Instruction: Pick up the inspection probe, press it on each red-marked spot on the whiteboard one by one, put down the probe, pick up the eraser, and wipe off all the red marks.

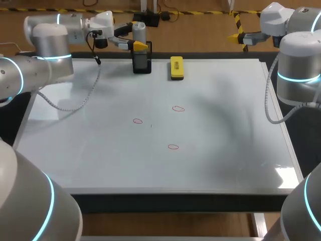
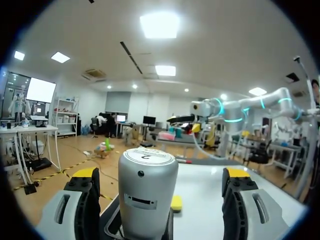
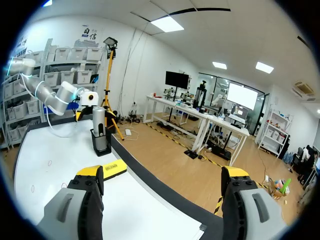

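Note:
The inspection probe (image 1: 139, 33) is a silver cylinder standing upright in a black holder (image 1: 142, 64) at the far edge of the whiteboard (image 1: 90, 150). My left gripper (image 1: 134, 38) is open around its top. In the left wrist view the probe (image 2: 148, 190) stands between the fingers (image 2: 84, 199) with a gap on each side. The yellow eraser (image 1: 176, 68) lies just right of the holder. Three small red rings (image 1: 138, 121) (image 1: 178, 108) (image 1: 173, 146) mark the middle of the board. My right gripper (image 1: 239, 36) is open and empty beyond the far right corner; its view shows the probe (image 3: 99, 122) and eraser (image 3: 113, 168).
The whiteboard covers nearly the whole table, with a thin frame along its edges. A grey cable (image 1: 75, 103) from my left arm hangs over the board's far left part. My right arm (image 1: 298, 75) stands off the board's right edge.

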`<state>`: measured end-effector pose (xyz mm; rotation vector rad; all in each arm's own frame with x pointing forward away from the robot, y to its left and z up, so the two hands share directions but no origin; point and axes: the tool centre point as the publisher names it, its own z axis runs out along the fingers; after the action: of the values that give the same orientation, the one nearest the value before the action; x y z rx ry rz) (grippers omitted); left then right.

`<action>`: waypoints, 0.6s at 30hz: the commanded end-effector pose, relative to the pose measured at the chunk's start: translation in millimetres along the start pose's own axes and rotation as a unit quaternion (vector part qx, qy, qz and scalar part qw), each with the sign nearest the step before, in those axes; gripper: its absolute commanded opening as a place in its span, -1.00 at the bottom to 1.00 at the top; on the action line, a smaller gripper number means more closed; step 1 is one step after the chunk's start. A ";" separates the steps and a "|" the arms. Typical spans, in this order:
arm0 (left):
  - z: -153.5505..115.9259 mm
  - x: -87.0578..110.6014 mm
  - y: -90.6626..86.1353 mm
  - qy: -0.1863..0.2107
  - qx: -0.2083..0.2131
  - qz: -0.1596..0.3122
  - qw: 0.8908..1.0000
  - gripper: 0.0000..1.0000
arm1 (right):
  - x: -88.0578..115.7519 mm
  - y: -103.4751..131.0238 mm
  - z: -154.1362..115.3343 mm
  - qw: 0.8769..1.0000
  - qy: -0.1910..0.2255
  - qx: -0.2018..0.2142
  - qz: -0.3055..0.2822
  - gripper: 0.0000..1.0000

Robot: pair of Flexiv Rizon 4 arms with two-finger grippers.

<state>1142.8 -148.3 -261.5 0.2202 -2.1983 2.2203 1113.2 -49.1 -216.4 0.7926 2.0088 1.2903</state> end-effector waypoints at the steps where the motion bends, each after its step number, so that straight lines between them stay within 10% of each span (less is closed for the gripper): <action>1: -0.5 4.7 -1.3 -0.007 -0.001 0.000 1.000 1.00 | -0.7 0.1 0.2 1.000 0.001 0.001 0.000 1.00; 6: -0.8 4.6 -1.6 -0.008 0.001 0.001 1.000 0.89 | -0.7 0.1 0.2 1.000 0.001 0.001 0.000 1.00; 13: -4.0 6.7 -0.8 0.005 0.005 0.005 1.000 -1.00 | -0.7 0.1 0.2 1.000 0.001 0.001 0.000 1.00; 18: -6.9 7.6 -0.8 0.007 0.005 0.009 1.000 -1.00 | -0.7 0.1 0.2 1.000 0.001 0.001 0.000 1.00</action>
<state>1135.3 -144.2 -259.9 0.1869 -2.1910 2.2386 1113.2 -49.0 -216.4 0.7926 2.0088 1.2904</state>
